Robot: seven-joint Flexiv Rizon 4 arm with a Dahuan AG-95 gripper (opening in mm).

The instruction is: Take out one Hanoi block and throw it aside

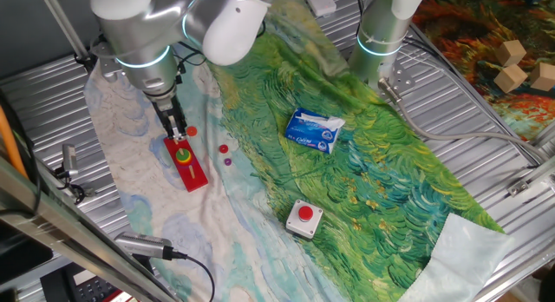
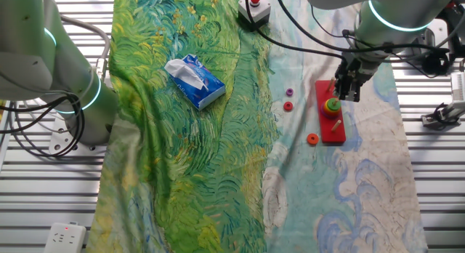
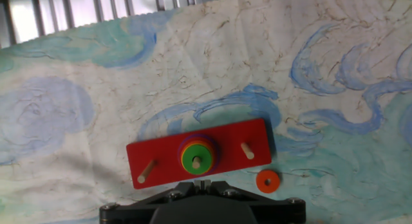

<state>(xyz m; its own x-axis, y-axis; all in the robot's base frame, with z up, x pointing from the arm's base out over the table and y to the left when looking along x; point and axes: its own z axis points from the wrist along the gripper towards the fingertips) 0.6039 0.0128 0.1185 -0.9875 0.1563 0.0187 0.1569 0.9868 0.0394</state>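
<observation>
Hand view first: the gripper (image 3: 201, 205) body fills the bottom edge, its fingertips hidden, so I cannot tell how the jaws stand. Just beyond at twelve o'clock, the Hanoi block (image 3: 196, 161) sits topmost on a stack over the middle peg of the red board (image 3: 257, 135). An orange disc (image 3: 268, 181) lies on the cloth (image 3: 193, 69) at four o'clock from the stack, just beside the board. From the other fixed view, farther off past the board, a tissue pack (image 2: 195, 81) and a red button box (image 2: 253, 7) rest on the cloth.
</observation>
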